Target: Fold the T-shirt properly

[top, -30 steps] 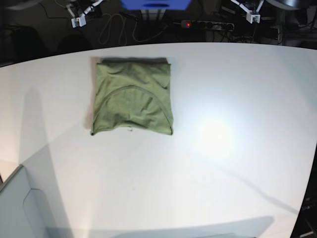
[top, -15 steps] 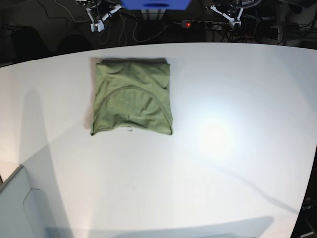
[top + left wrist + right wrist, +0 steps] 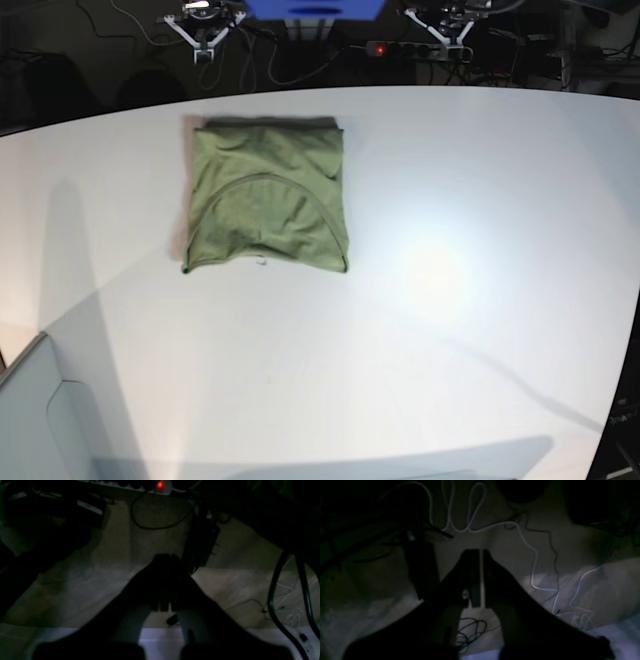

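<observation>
Base view: the T-shirt (image 3: 267,196) is lying folded into a compact, nearly square packet on the white table (image 3: 450,300), toward the table's far edge and left of its middle. It looks light, soft and limp, so any hold would best be taken at a corner or along a folded edge, pinching all layers together so none slides off. Past the table's far edge the right gripper (image 3: 203,50) and the left gripper (image 3: 449,41) are hanging well apart from the T-shirt, with a red-lit power strip (image 3: 418,49) and loose cables between them. Nothing is standing on the table between the grippers and the cloth.

Left wrist view: the left gripper (image 3: 165,562) is showing its jaws pressed together, gripping nothing, over dim floor beyond the table; the power strip's red light (image 3: 160,484) is glowing ahead.

Right wrist view: the right gripper (image 3: 480,555) is likewise pinched closed and empty, with white cables (image 3: 470,517) trailing on the floor beyond it.
</observation>
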`<state>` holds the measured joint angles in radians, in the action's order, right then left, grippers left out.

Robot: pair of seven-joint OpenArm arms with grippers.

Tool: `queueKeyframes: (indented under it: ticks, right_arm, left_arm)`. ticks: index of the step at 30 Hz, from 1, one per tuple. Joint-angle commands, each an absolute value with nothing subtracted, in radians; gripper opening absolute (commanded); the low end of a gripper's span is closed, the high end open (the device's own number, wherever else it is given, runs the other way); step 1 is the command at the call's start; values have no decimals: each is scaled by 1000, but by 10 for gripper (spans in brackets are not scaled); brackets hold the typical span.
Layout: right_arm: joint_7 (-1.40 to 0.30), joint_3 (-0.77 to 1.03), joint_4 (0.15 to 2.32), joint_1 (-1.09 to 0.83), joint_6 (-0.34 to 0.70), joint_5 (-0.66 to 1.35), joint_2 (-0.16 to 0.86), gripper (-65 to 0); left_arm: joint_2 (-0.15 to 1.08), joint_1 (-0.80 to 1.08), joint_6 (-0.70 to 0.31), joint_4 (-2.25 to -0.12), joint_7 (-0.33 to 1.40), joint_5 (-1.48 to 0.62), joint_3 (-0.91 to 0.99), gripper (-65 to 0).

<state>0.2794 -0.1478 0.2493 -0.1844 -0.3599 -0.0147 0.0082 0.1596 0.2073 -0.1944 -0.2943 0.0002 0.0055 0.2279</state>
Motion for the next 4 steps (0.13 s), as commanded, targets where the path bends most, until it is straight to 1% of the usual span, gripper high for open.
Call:
queueKeyframes:
  ticks: [1, 4]
  right_arm:
    - [286, -157, 252, -185, -380, -10, 4, -650]
    - [286, -162, 252, -179, -380, -7, -2, -650]
  left_arm:
    - [160, 214, -202, -300, -1, 8, 228, -650]
    - [156, 214, -202, -302, -1, 8, 228, -650]
